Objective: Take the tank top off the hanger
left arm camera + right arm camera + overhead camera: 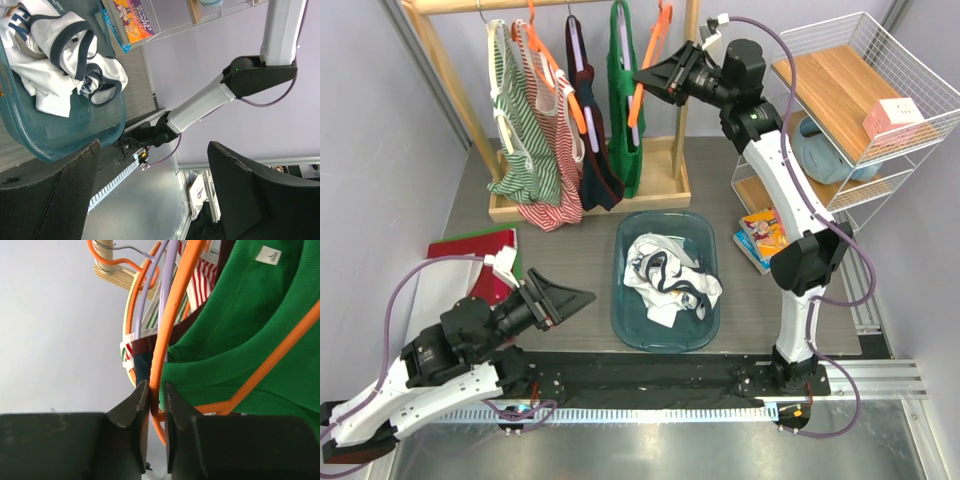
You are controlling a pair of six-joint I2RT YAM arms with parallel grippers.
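Observation:
The white tank top (670, 275) with navy trim lies crumpled in the teal tub (630, 325). It also shows in the left wrist view (55, 45), inside the tub (75, 135). The bare orange hanger (638, 98) is at the clothes rack, beside the green tank top, with its hook up near the rod. My right gripper (642, 76) is shut on the hanger's arm (172, 315), which runs between the tips of the right gripper (156, 390). My left gripper (568, 298) is open and empty, left of the tub. In the left wrist view the left gripper (155, 195) holds nothing.
The wooden rack (450, 60) holds striped tops (535, 130), a dark top (595, 130) and the green tank top (625, 110). A wire shelf (860, 90) with books (765, 235) stands at the right. A red book (475, 260) lies at the left.

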